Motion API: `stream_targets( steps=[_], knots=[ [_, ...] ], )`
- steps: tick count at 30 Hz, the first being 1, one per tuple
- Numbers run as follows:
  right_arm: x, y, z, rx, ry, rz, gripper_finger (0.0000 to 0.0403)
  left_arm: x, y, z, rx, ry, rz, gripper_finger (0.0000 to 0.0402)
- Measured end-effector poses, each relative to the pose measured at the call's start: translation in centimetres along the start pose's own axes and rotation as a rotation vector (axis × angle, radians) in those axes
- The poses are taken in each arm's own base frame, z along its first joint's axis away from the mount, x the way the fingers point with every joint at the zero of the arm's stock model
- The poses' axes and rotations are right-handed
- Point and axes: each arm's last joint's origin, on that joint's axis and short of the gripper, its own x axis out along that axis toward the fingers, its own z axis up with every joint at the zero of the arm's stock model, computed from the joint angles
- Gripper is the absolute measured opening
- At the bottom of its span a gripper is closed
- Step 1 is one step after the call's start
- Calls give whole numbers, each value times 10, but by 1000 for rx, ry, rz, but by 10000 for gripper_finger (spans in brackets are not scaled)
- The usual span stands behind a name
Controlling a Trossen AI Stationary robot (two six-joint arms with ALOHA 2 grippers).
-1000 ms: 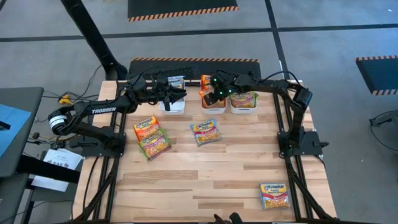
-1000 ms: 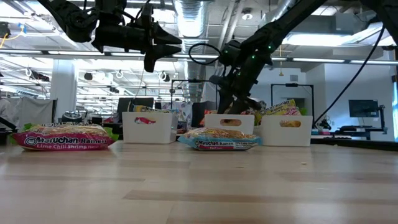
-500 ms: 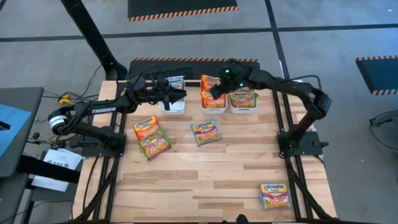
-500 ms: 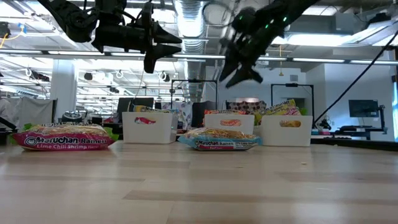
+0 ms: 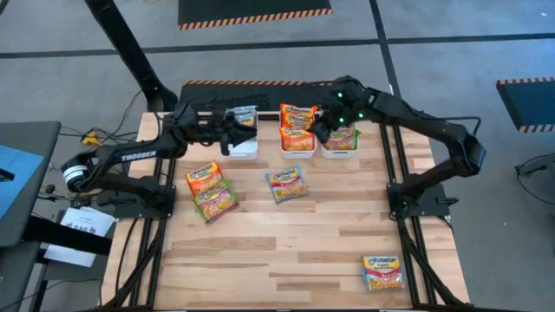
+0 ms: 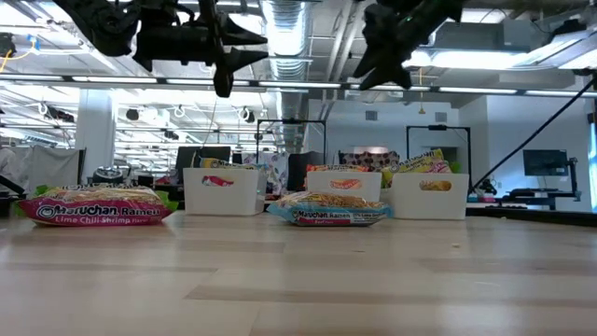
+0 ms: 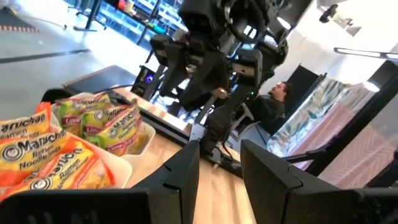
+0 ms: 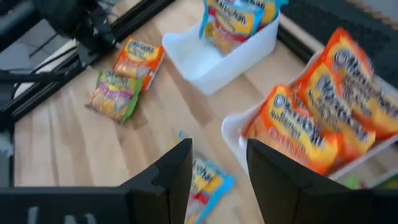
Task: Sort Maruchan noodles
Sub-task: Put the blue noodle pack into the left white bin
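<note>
Maruchan noodle packets stand in three white bins at the far edge: two blue ones (image 5: 246, 114) in the left bin (image 5: 241, 147), orange ones (image 5: 297, 117) in the middle bin (image 5: 297, 149), green ones (image 5: 345, 137) in the right bin (image 5: 340, 152). Loose packets lie flat on the table: orange (image 5: 204, 178), green (image 5: 215, 201), blue-edged (image 5: 286, 184), and one near the front right (image 5: 382, 271). My left gripper (image 5: 244, 132) (image 7: 221, 168) hangs open above the left bin. My right gripper (image 5: 316, 132) (image 8: 219, 168) is open and empty, high over the gap between the middle and right bins.
Black frame rails (image 5: 269, 85) run behind the bins and down both table sides. The middle and near part of the wooden table (image 5: 295, 251) has room between the loose packets. A person (image 7: 277, 93) sits beyond the table, past the right arm (image 7: 211, 62).
My right gripper has risen from down at the middle bin to high above the bins and has drawn back toward the table's right edge, tipping as it went. The orange packets stay in the middle bin.
</note>
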Motion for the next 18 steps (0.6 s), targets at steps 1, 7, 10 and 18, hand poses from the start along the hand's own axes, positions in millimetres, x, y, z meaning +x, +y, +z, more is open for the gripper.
stream_targets(
  steps=[1,7,10,18],
  knots=[
    [-3,2,-3,2,21,1,176,-1,-1,1,3,-1,-7,104],
    [-9,18,-26,56,211,-3,177,-5,-7,2,-4,43,-50,104],
    [-6,25,-33,81,271,-3,177,-6,-8,0,-26,77,-64,104],
    [2,39,-59,163,532,-36,179,-7,-6,-9,-86,204,-110,104]
  ],
)
